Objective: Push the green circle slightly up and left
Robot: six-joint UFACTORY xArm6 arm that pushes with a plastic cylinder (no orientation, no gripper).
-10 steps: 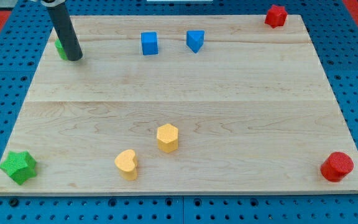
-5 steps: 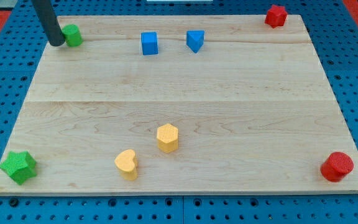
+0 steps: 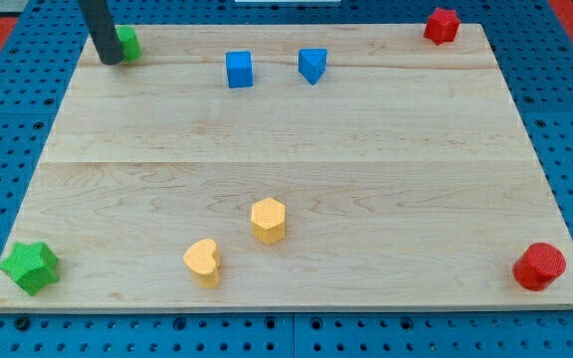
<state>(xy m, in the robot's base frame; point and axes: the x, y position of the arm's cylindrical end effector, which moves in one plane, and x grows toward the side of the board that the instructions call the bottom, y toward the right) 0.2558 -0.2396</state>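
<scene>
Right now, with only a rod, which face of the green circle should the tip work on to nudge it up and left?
Its lower-right face. My tip sits against the green circle's left side, hiding that part. The block lies near the board's top-left corner, so probably only a short push is left.

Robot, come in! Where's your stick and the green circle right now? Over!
My tip touching green circle, on its left. Circle near board's top-left corner. Nothing in the way.

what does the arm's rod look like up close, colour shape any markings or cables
My tip ends a plain straight rod, dark grey to black, round like a cylinder with a smooth matte surface. No markings, labels or cables show on it. Its upper part runs out of the view's top.
</scene>
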